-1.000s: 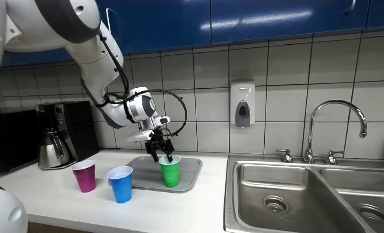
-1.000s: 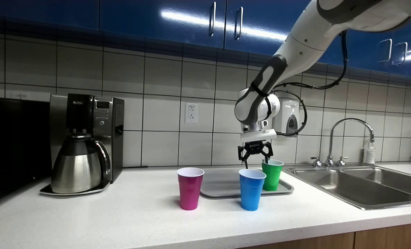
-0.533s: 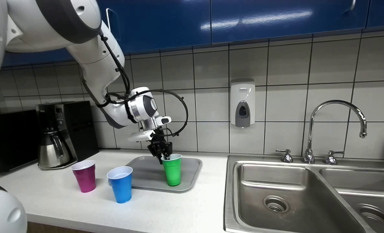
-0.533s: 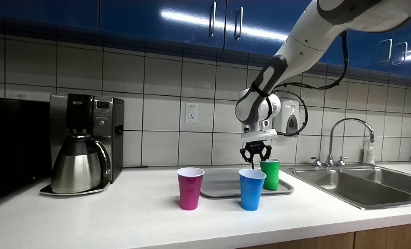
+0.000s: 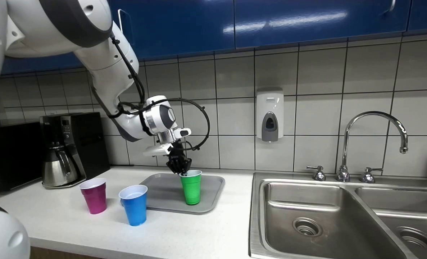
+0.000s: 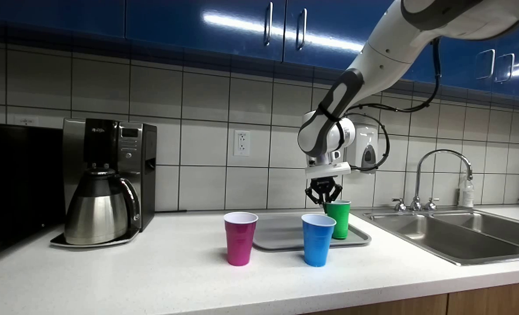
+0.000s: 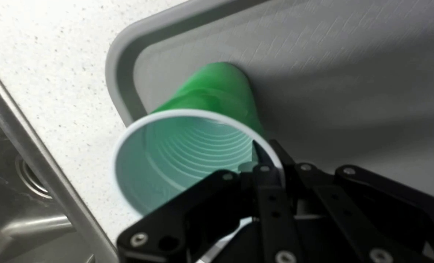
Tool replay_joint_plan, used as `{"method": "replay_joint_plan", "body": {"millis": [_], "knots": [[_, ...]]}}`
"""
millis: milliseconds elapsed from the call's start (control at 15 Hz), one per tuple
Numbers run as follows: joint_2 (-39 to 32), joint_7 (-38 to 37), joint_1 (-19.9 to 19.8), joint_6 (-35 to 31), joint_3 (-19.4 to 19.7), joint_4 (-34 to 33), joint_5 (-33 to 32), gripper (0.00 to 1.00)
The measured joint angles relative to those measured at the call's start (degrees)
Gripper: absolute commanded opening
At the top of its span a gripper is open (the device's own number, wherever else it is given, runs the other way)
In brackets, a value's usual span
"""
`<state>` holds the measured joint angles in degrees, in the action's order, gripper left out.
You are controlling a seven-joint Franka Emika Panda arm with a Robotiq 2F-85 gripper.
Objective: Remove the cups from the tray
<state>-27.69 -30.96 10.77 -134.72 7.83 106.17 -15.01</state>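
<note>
My end effector (image 7: 267, 150), nearly closed, pinches the green cup (image 5: 191, 189) by its rim (one jaw inside, one outside), presumably to lift it off the tray (image 5: 163, 196).

1. Tray (image 5: 166, 196): light grey, shallow, rectangular, rounded at the corners, lying flat
2. Green cup (image 5: 191, 189): tapered, ribbed, with a white rim and pale inside, open end up, about upright at the tray's right end; whether its base touches the tray is hard to tell
3. Blue cup (image 6: 317, 243): tapered, pale inside, upright, off the tray, close to its near edge and left of the green cup
4. Magenta-pink cup (image 6: 239, 240): white inside, upright, off the tray, farthest left of the three, apart from the blue cup
</note>
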Motion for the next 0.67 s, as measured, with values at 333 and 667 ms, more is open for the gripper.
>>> {"method": "replay_joint_plan", "body": {"millis": [333, 667], "knots": [[0.2, 0.0, 0.0, 0.0, 0.1, 0.0, 0.0, 0.01], [1.2, 0.0, 0.2, 0.0, 0.1, 0.0, 0.0, 0.01]]}}
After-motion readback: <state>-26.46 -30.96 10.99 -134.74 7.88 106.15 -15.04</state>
